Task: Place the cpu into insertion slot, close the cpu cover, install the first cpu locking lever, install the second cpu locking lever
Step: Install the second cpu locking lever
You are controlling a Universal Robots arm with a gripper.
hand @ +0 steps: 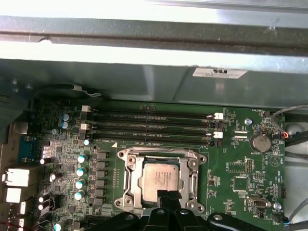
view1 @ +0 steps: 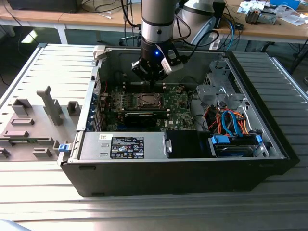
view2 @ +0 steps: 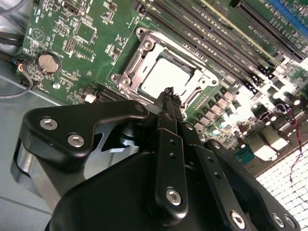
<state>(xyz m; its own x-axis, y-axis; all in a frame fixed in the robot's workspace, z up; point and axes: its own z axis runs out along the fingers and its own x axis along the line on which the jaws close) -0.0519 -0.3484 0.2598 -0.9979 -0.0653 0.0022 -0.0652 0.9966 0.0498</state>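
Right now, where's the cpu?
The cpu sits in the insertion slot on the motherboard, inside the metal frame, beside the memory slots in both wrist views. The gripper hovers at its edge.

cpu (hand: 159, 180) in insertion slot (hand: 126, 179) (cpu cover (hand: 161, 155) around); gripper (view2: 168, 92) above.

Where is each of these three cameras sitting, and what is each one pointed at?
Exterior view: off the arm, above the open computer case, looking down into it; the arm and its gripper hang over the board.
First wrist view: on the arm, facing the board; the gripper tips reach the cpu.
Second wrist view: on the arm behind the gripper, looking along it.
Both wrist views share the cpu under the closed cpu cover.
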